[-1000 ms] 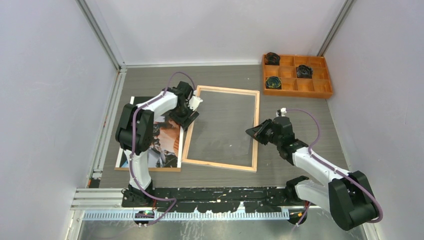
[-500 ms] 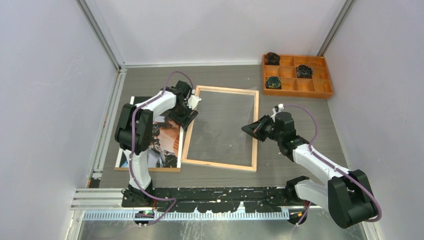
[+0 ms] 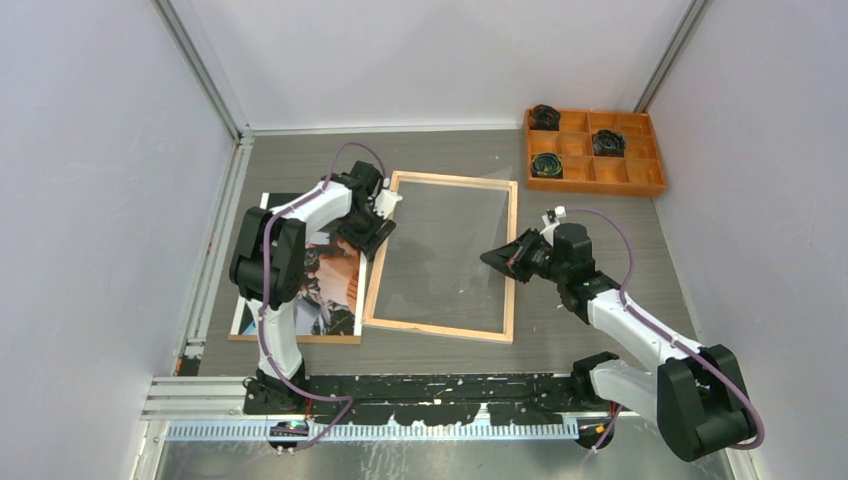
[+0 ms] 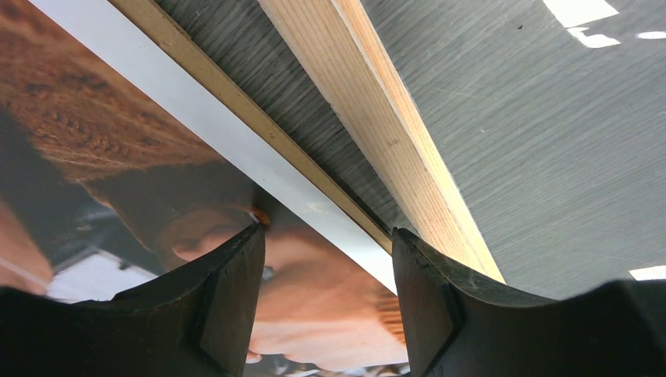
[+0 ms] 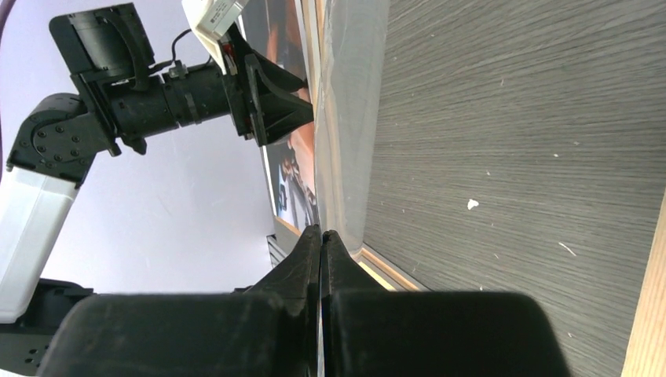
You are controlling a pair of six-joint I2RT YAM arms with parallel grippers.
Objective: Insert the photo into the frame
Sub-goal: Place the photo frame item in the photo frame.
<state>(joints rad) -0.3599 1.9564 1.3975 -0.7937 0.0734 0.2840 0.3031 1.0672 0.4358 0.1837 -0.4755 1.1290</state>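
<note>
One frame [image 3: 443, 328] lies wood side up mid-table; one photo [image 3: 335, 288] sits face up just left of it on a brown backing board [image 3: 295, 338]; one orange tray [image 3: 600, 186] far right holds three dark rolls [image 3: 546, 165]; left gripper [image 3: 372, 234] hangs spread over the photo's edge; right gripper [image 3: 488, 257] is pinched on the clear sheet [image 5: 349, 118].

The frame [image 3: 440, 330] is pale bare wood, matt, with fine grain. The clear sheet [image 3: 440, 240] is glossy plastic and catches reflections. The photo [image 3: 338, 285] is smooth, slightly shiny paper on a matt brown backing board [image 3: 295, 339]. The counter [image 3: 600, 230] is grey, matt and finely streaked. The left gripper [image 4: 326, 251] has matt black plastic fingers [image 4: 228, 306].
</note>
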